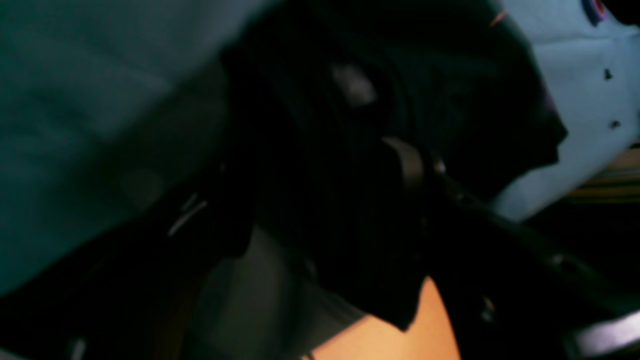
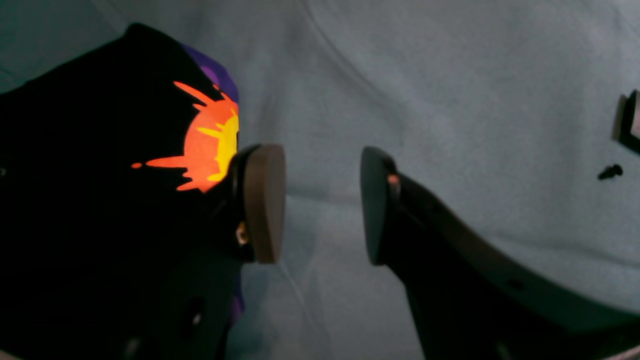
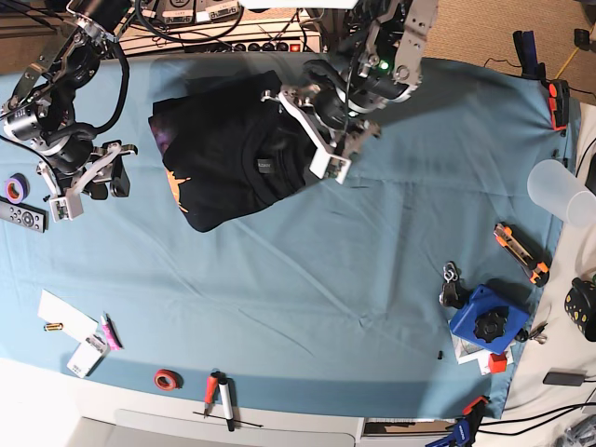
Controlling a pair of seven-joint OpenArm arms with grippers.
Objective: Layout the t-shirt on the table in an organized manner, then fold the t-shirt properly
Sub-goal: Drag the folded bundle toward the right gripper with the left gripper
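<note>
The black t-shirt [image 3: 233, 149] lies bunched on the far left part of the light blue table [image 3: 326, 279], with its orange print [image 2: 205, 145] at its left edge. My left gripper [image 3: 321, 140] is over the shirt's right edge. In the dark, blurred left wrist view its fingers [image 1: 405, 165] stand apart, with black shirt fabric [image 1: 325, 175] between them. My right gripper [image 2: 320, 202] is open and empty over bare cloth just beside the shirt [image 2: 100, 225]. In the base view it [image 3: 90, 179] sits left of the shirt.
A purple tape roll [image 3: 16, 189] and a remote [image 3: 20, 217] lie by the right arm. Papers [image 3: 65, 315], red tape [image 3: 167, 379] and a screwdriver [image 3: 212, 389] are along the front edge. A blue block [image 3: 482, 319], a knife [image 3: 519, 251] and a cup [image 3: 559, 189] are at the right.
</note>
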